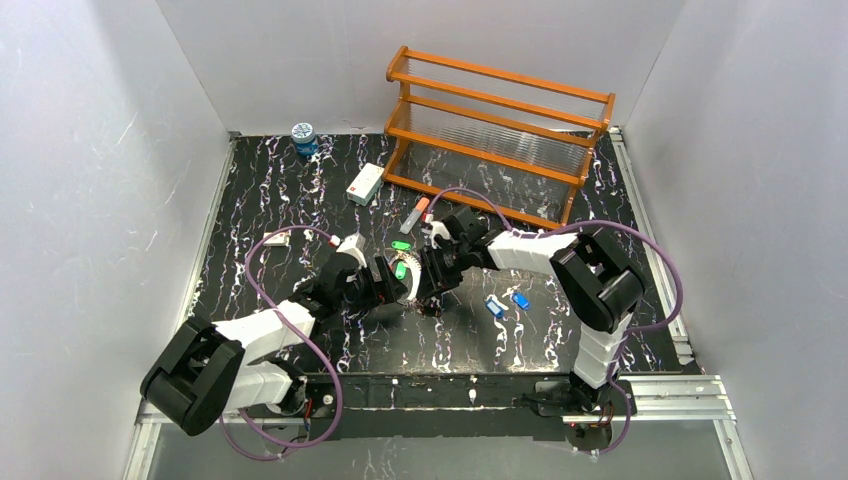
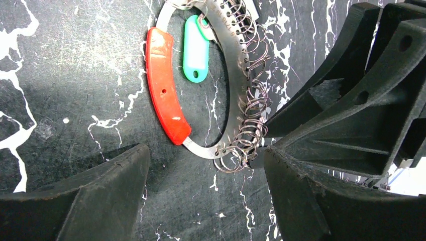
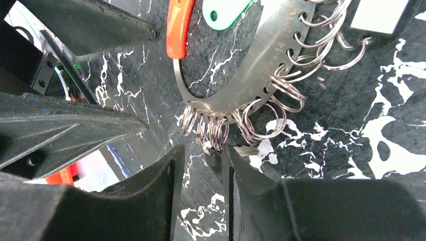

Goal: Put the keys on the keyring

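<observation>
The left gripper (image 2: 206, 163) hangs wide open over the table (image 1: 300, 200) with nothing in it. The keyring (image 2: 227, 70) lies flat just ahead of its fingertips, with the near end in line with the gap and the red part (image 2: 165, 88) off to one side. I'd say the gripper is placed there to pin the ring so it can't slide.

One green key (image 2: 195, 49) hangs on the ring, at the end farther from that gripper.

The right gripper (image 3: 202, 150) faces it from the opposite side. Its jaws are set to a narrow slit, and the cluster of split rings (image 3: 208, 131) sits right at its fingertips. I cannot tell whether it has pinched one. So narrow a set would suit picking out a single thin loop.

A second green key (image 1: 402, 245) lies loose on the table beyond both grippers. Two blue keys (image 1: 493, 307) lie well behind the right gripper, beside its arm, not yet on the ring.
</observation>
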You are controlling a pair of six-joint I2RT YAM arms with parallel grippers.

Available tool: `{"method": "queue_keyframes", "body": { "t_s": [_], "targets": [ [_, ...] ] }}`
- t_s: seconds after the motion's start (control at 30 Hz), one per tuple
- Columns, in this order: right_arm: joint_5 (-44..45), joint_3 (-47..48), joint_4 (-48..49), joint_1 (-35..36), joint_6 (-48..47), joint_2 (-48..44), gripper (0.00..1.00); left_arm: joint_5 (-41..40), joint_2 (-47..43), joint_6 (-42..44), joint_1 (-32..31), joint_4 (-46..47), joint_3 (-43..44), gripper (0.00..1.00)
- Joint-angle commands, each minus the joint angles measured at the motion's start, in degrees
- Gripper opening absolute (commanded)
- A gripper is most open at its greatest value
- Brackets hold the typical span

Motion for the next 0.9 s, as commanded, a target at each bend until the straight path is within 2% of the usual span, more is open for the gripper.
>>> {"method": "queue_keyframes", "body": {
  "t_s": [0.0, 0.2, 0.47, 0.7, 0.87],
  "targets": [
    [0.19, -0.78, 2.85, -0.02, 0.21, -4.82, 0.41, 0.91, 0.53, 0.45, 0.27, -0.10, 1.51, 0.81],
    [3.67, -0.88, 2.03, -1.54, -0.12, -6.67, 0.41, 1.55, 0.42, 0.37, 0.27, 0.09, 1.33, 0.80],
    [1.93, -0.63, 1.85, -2.12, -0.38, -5.03, 0.38, 1.62, 0.03, 0.43, 0.27, 0.19, 1.17, 0.78],
    [3.89, -0.81, 1.29, -2.16, -0.79, -5.62, 0.37, 5.09, 1.10, 0.17, 0.27, 0.64, 3.11, 0.71],
    [5.59, -0.97, 0.31, -2.40, -1.51, -6.24, 0.35, 6.13, 3.87, -1.61, 0.05, -0.68, 6.32, 0.59]
  ]
}}
